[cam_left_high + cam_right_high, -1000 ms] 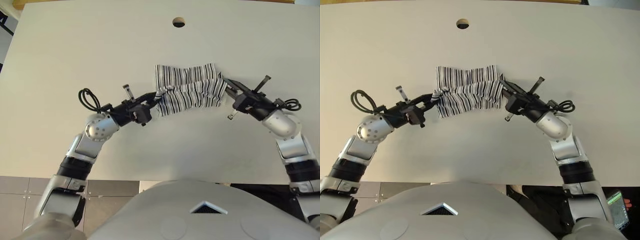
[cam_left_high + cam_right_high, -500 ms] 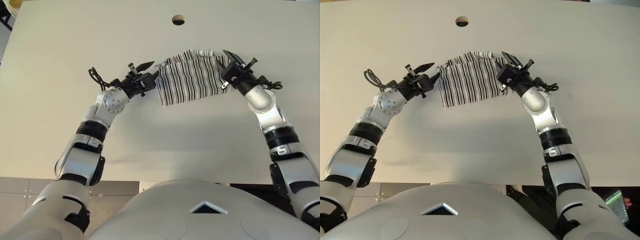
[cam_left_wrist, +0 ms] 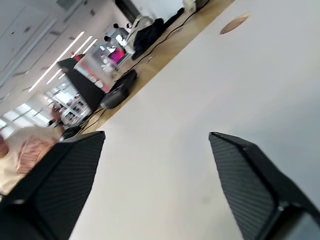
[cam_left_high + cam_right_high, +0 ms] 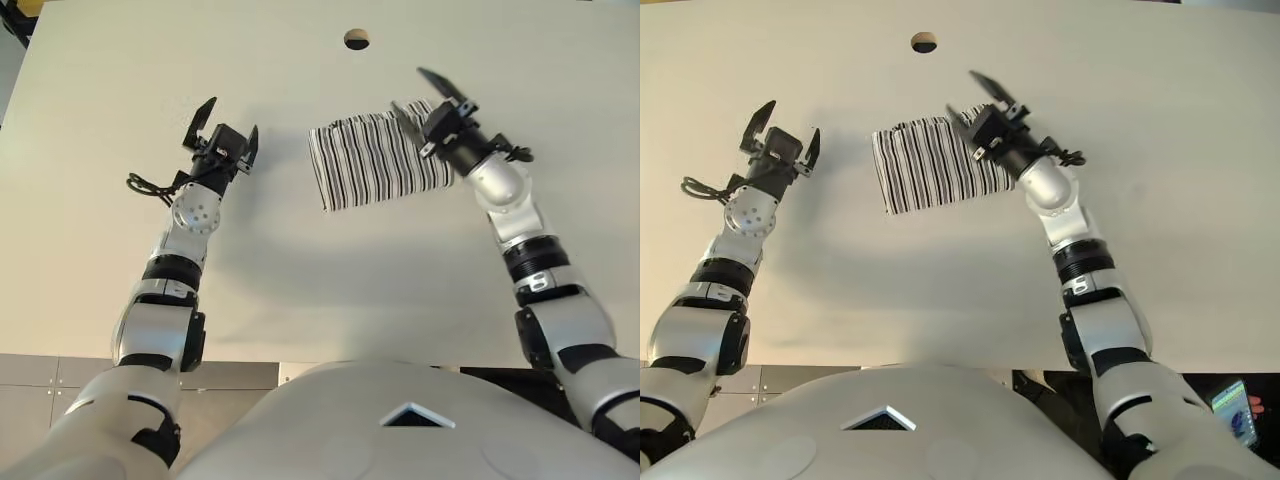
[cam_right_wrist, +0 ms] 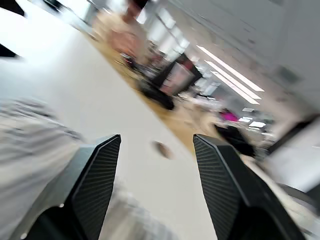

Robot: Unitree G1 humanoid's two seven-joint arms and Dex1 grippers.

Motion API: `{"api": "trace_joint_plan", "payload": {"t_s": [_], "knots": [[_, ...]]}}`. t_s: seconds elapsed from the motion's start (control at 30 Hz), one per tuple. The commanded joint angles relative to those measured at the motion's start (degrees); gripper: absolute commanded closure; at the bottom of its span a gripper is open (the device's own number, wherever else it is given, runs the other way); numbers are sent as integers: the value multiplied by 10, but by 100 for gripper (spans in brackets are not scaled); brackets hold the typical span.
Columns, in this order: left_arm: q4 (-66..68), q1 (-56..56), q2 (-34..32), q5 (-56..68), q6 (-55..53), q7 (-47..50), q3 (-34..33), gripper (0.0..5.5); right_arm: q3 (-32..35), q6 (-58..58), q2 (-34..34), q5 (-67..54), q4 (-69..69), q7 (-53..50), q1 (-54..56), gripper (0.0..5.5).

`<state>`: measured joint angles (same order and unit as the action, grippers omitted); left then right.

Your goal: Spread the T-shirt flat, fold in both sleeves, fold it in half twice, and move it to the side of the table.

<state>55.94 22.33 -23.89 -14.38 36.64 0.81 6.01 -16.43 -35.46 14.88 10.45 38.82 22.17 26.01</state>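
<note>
The black-and-white striped T-shirt (image 4: 375,165) lies folded into a compact rectangle on the white table (image 4: 300,270), beyond its middle. My left gripper (image 4: 228,122) is open and raised, well to the left of the shirt, holding nothing. My right gripper (image 4: 420,98) is open too, hovering over the shirt's far right corner with nothing between its fingers. In the left wrist view the open gripper (image 3: 150,185) faces bare tabletop. The right wrist view has its open gripper (image 5: 157,185) above a blurred patch of the shirt (image 5: 30,150).
A round cable hole (image 4: 356,41) sits in the table near its far edge, beyond the shirt. Bare tabletop stretches wide to the left, right and front of the shirt.
Both grippers have let go of the shirt and opened. The left one swung away to the left, the right one lifted off. The shirt now lies folded over and flat.
</note>
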Motion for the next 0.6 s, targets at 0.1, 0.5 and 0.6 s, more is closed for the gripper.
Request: {"api": "trace_joint_plan", "payload": {"t_s": [0.1,0.5,0.6], "knots": [[-36,18,92,90,30,6,-52,118,-5,145,-75,9,210,27,108,281],[-107,-26,122,155,35,-31,-92,118,365,342,75,-255,385,-237,127,281],[-105,-37,126,158,37,-23,-106,118,479,344,148,-328,395,-345,59,281]]}}
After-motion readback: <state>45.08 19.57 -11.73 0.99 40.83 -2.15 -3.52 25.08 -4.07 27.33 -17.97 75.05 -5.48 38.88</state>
